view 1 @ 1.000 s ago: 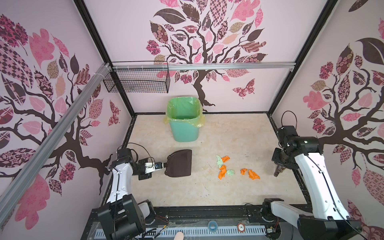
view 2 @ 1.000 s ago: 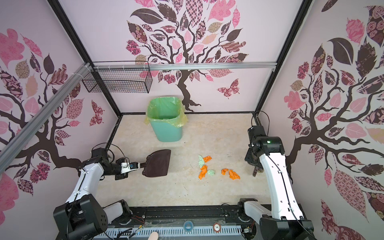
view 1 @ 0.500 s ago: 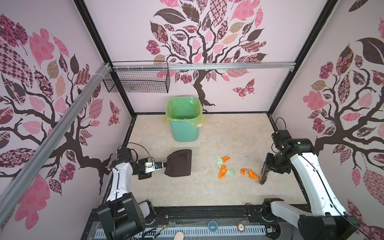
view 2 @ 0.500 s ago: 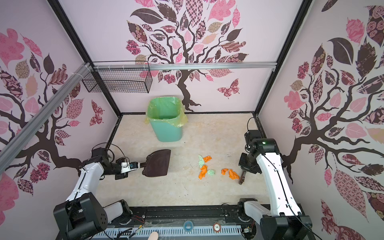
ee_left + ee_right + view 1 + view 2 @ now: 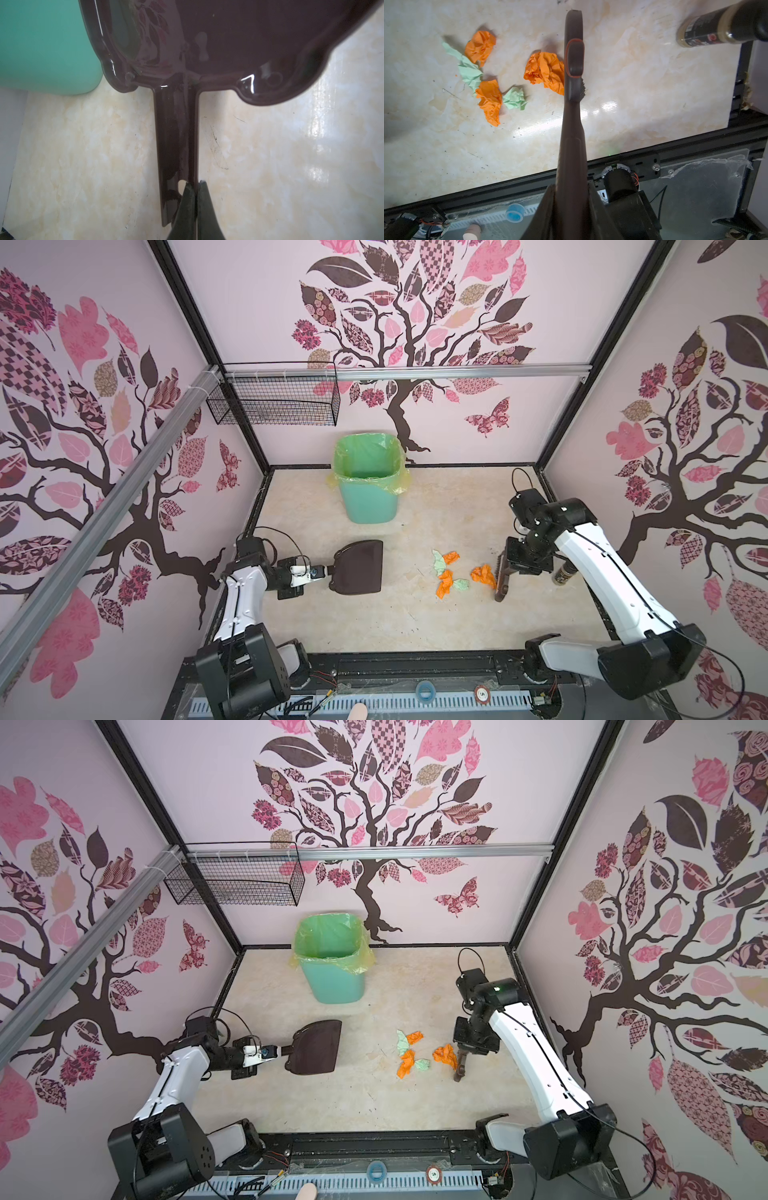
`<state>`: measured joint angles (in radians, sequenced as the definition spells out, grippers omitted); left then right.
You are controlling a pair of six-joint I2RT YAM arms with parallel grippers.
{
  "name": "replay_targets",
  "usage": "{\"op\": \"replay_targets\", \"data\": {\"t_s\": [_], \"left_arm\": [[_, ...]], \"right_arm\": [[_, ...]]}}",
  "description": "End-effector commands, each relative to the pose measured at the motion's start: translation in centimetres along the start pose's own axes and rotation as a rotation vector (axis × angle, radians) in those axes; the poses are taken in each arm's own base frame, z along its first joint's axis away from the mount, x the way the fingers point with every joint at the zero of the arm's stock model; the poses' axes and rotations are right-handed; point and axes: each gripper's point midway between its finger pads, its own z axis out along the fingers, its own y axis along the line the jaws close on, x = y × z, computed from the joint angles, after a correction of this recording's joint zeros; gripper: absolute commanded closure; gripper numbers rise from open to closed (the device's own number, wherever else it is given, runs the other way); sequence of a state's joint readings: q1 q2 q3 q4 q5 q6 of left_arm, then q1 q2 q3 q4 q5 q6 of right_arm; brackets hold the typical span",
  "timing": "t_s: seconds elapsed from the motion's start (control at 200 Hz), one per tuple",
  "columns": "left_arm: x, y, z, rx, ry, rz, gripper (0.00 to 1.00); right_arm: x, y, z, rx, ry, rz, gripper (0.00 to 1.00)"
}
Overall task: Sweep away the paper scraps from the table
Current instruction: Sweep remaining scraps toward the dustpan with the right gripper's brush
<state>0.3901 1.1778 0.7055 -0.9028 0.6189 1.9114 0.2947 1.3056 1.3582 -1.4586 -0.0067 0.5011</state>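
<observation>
Several crumpled orange and mint paper scraps (image 5: 445,583) (image 5: 407,1063) (image 5: 490,101) lie in a loose cluster mid-table (image 5: 374,614). My right gripper (image 5: 525,562) (image 5: 473,1042) (image 5: 571,187) is shut on the handle of a dark brown brush (image 5: 503,576) (image 5: 460,1060) (image 5: 572,116). Its bristles rest against the rightmost orange wad (image 5: 484,576) (image 5: 546,70). To the left of the scraps, my left gripper (image 5: 322,570) (image 5: 276,1051) (image 5: 194,182) is shut on the handle of a dark brown dustpan (image 5: 359,568) (image 5: 318,1048) (image 5: 239,41). The pan lies flat with its mouth towards the scraps.
A teal bin (image 5: 368,493) (image 5: 334,973) (image 5: 41,41) with a yellow-green liner stands at the back, just behind the dustpan. A dark bottle (image 5: 561,572) (image 5: 708,33) stands by the right wall under my right arm. A wire basket (image 5: 274,400) hangs on the back left wall.
My right arm has swung the brush leftward from the right wall onto the rightmost orange wads, pushing them together. The left arm and dustpan have not moved.
</observation>
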Motion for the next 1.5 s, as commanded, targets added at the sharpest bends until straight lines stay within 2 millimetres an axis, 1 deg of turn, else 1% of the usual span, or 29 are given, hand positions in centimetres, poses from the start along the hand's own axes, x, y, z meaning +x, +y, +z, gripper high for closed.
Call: {"op": "replay_targets", "data": {"t_s": [0.0, 0.06, 0.14, 0.215, 0.31, 0.405, 0.46, 0.52, 0.585, 0.695, 0.785, 0.885, 0.945, 0.98, 1.08, 1.15, 1.2, 1.285, 1.35, 1.496], "left_arm": [[0.6, -0.5, 1.4, 0.011, 0.02, 0.033, 1.0], [1.2, -0.4, 1.9, 0.012, 0.052, 0.068, 1.0], [2.0, 0.0, 2.2, 0.017, 0.097, 0.118, 1.0], [2.9, 0.8, 2.2, 0.01, 0.152, 0.17, 1.0], [3.8, 2.3, 2.3, -0.017, 0.218, 0.244, 1.0], [4.0, 3.4, 2.4, -0.02, 0.266, 0.294, 1.0], [3.9, 4.0, 2.4, -0.023, 0.294, 0.319, 1.0], [3.5, 4.3, 2.5, -0.027, 0.321, 0.35, 1.0], [2.9, 4.1, 2.6, -0.025, 0.341, 0.381, 1.0], [1.9, 3.8, 2.7, -0.027, 0.381, 0.439, 1.0], [1.3, 4.1, 2.6, -0.025, 0.422, 0.466, 1.0], [0.6, 5.1, 2.7, -0.028, 0.475, 0.464, 1.0], [0.1, 5.6, 2.8, -0.025, 0.516, 0.455, 1.0], [-0.2, 5.9, 2.9, -0.023, 0.537, 0.451, 1.0], [-1.7, 6.8, 2.6, -0.032, 0.576, 0.428, 1.0], [-2.8, 7.3, 2.4, -0.031, 0.591, 0.406, 1.0], [-3.1, 7.8, 2.2, -0.03, 0.613, 0.385, 1.0], [-3.6, 8.0, 1.9, -0.007, 0.65, 0.344, 1.0], [-4.2, 7.9, 1.8, 0.007, 0.662, 0.316, 1.0], [-5.7, 6.5, 2.4, 0.006, 0.65, 0.308, 1.0]], "right_arm": [[0.5, 3.1, 0.2, -0.025, 0.072, -0.031, 1.0], [0.2, 4.1, 0.1, -0.029, 0.075, -0.044, 1.0], [-0.2, 4.6, 0.0, -0.025, 0.07, -0.051, 1.0], [-0.5, 4.8, -0.2, -0.029, 0.065, -0.055, 1.0], [-0.5, 6.0, -0.7, -0.054, 0.057, -0.08, 1.0], [-0.6, 7.4, -1.5, -0.076, 0.037, -0.102, 1.0], [-0.7, 7.8, -2.0, -0.088, 0.027, -0.108, 1.0], [-1.1, 7.6, -2.5, -0.086, -0.005, -0.116, 1.0], [-2.1, 7.0, -3.3, -0.064, -0.065, -0.121, 1.0], [-3.3, 6.0, -3.7, -0.042, -0.096, -0.123, 1.0], [-4.4, 5.1, -3.2, 0.002, -0.1, -0.159, 1.0], [-7.2, 3.4, -2.8, 0.087, -0.123, -0.199, 1.0], [-8.2, 3.0, -1.5, 0.15, -0.094, -0.253, 1.0], [-8.3, 3.5, -0.4, 0.141, -0.052, -0.261, 1.0], [-8.3, 5.9, 1.8, 0.132, 0.023, -0.327, 1.0], [-8.3, 7.8, 2.4, 0.118, 0.042, -0.384, 1.0], [-8.4, 8.6, 2.7, 0.109, 0.049, -0.408, 1.0], [-8.0, 9.3, 3.0, 0.089, 0.068, -0.427, 1.0], [-7.2, 9.7, 3.2, 0.079, 0.083, -0.441, 1.0], [-5.1, 10.0, 3.7, 0.082, 0.121, -0.467, 1.0]]}}
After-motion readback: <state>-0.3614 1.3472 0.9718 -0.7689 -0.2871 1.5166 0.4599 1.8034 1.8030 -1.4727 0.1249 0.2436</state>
